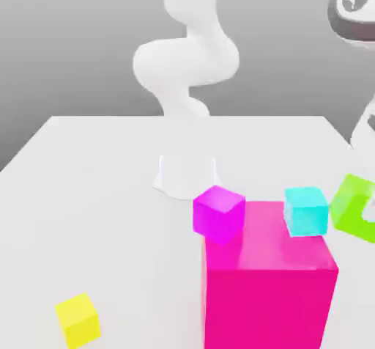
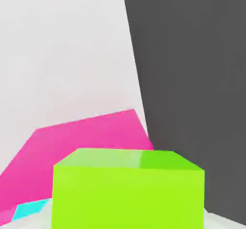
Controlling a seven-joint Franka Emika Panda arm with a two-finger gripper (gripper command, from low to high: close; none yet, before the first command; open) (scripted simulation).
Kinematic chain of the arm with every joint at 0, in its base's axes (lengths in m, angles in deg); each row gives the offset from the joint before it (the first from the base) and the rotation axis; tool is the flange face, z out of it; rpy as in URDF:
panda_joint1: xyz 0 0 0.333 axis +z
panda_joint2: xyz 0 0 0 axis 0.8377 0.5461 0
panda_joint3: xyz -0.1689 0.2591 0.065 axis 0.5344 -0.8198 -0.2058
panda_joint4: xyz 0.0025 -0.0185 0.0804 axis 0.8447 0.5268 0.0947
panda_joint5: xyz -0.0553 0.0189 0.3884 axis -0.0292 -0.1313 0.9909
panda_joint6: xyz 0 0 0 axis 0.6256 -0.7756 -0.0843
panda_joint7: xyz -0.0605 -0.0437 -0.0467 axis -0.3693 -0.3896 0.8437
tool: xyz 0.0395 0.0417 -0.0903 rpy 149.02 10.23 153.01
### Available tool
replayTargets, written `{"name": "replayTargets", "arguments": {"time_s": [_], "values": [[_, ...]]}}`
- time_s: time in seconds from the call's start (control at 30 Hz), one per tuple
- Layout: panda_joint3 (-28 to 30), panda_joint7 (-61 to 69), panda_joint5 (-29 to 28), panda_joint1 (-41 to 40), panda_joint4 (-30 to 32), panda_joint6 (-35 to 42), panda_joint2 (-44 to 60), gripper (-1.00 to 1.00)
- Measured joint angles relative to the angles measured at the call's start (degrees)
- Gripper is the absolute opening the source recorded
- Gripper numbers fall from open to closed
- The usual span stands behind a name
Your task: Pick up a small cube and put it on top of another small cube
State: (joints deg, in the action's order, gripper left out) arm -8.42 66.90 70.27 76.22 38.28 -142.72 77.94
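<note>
Exterior view: the lime cube [image 1: 353, 208] sits at about 3 o'clock, at the frame's right edge, tilted and apparently off the white counter [image 1: 95, 193]. Part of the end effector [image 1: 368, 210] shows against its right side, closed on it. Just beside it toward 9 o'clock is the cyan cube [image 1: 306, 210], near the far right corner of the big pink block [image 1: 269, 281], which fills the 5 o'clock area. A magenta cube [image 1: 218, 212] is at that block's far left corner. The yellow cube [image 1: 78, 320] lies well apart at 7 o'clock. The arm's white base [image 1: 186, 171] stands near centre.

Hand view: the lime cube [image 2: 129, 189] looms close, with the pink block [image 2: 81, 141] and a sliver of cyan cube [image 2: 29, 209] behind it.
</note>
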Motion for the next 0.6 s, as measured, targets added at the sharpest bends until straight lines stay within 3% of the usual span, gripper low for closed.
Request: {"name": "replayTargets", "arguments": {"time_s": [0.3,0.47,0.5,0.6], "values": [[7.71,23.16,8.81,-5.53,9.09,2.08,-14.95,-1.00],[10.20,27.40,11.18,-6.09,15.75,-7.03,-13.68,-1.00],[10.28,27.51,11.25,-6.11,16.66,-8.49,-13.13,1.00],[10.28,27.51,11.25,-6.11,16.66,-8.49,-13.13,1.00]]}}
